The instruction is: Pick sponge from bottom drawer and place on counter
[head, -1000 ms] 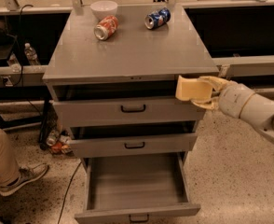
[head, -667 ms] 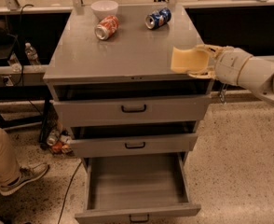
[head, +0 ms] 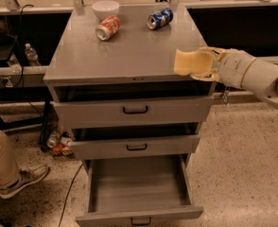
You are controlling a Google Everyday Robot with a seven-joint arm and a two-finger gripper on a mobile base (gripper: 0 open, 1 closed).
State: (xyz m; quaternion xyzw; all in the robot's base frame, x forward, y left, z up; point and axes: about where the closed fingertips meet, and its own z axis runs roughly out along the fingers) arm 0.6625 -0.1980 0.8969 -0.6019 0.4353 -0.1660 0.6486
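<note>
My cream gripper [head: 203,63] reaches in from the right and is shut on the pale yellow sponge [head: 187,62]. It holds the sponge just above the right front edge of the grey counter [head: 129,51]. The bottom drawer [head: 136,188] stands pulled out and nothing shows inside it. The two drawers above it are slightly ajar.
A red soda can [head: 107,28] and a blue soda can [head: 159,18] lie on their sides at the back of the counter, by a white bowl [head: 105,7]. A person's leg and shoe [head: 21,179] are at the lower left. Bottles and cans sit on the floor left of the cabinet.
My gripper has lifted the sponge from top-drawer height up to the counter's right front edge and moved it slightly left.
</note>
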